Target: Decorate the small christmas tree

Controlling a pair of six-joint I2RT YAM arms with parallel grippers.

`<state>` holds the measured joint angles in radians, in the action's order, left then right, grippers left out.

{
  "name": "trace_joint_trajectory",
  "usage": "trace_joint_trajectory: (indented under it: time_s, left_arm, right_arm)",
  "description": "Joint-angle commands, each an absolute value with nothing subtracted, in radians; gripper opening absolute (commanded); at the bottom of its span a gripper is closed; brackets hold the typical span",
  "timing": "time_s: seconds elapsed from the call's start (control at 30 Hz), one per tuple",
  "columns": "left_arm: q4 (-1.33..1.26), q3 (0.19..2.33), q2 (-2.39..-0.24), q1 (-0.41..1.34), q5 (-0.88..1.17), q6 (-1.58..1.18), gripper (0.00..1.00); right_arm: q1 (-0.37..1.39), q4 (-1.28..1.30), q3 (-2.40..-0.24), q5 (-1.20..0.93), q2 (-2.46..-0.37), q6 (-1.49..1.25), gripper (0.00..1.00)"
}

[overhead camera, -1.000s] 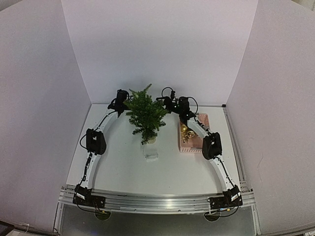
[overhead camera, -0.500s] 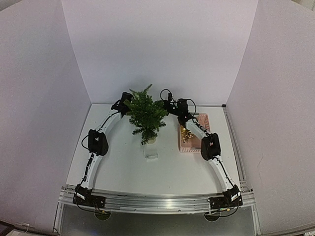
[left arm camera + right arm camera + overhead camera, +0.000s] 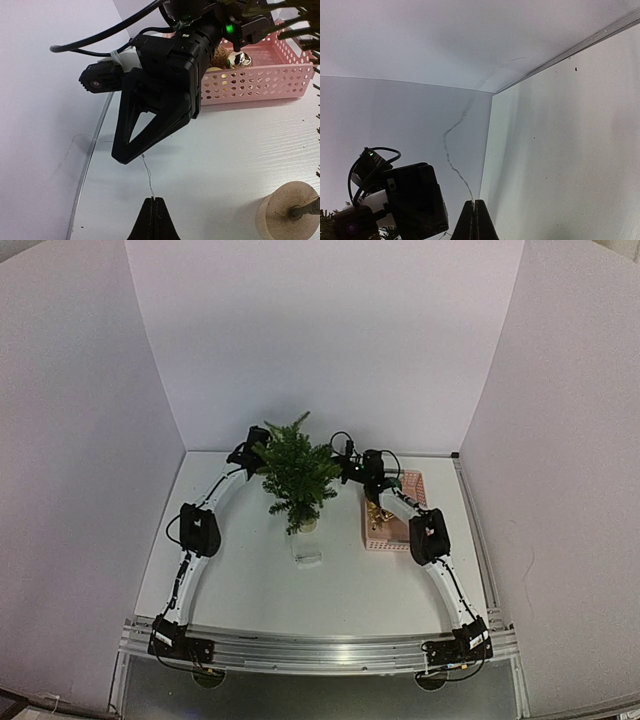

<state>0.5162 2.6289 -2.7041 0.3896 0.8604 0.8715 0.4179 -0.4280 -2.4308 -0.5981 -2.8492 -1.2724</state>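
Observation:
The small christmas tree (image 3: 297,476) stands at the back middle of the table, and its pale pot (image 3: 286,212) shows at the lower right of the left wrist view. A thin silvery thread (image 3: 147,174) runs between both grippers. My left gripper (image 3: 153,201) is shut on one end of it, behind the tree's left side (image 3: 250,453). My right gripper (image 3: 121,154) pinches the other end just above. In the right wrist view the right gripper (image 3: 474,203) is shut on the thread (image 3: 448,150), which curls upward.
A pink perforated basket (image 3: 260,75) with gold ornaments (image 3: 243,59) sits right of the tree, also seen as the basket (image 3: 404,512) in the top view. A small clear piece (image 3: 306,549) lies in front of the tree. White walls close in behind and beside.
My right gripper has gone from open to shut on the thread and moved slightly toward the front. The left arm has shifted slightly and stays shut.

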Motion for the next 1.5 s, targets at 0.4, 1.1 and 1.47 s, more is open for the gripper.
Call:
trace_joint_trajectory:
  time_s: [0.4,1.1,1.47]
  left_arm:
    - [0.36,2.608,-2.713,0.394,0.766,1.057,0.0]
    - [0.183,2.318,-2.497,0.376,0.689,1.029,0.63]
    - [0.175,2.233,-2.416,0.334,0.578,1.03,0.95]
  right_arm:
    - [0.364,-0.657,-2.231,-0.64,-2.644,-1.254,0.0]
    - [0.33,-0.704,-2.016,-0.553,-2.414,-1.174,0.0]
    - [0.298,-0.652,-1.803,-0.464,-2.182,-1.038,0.0]
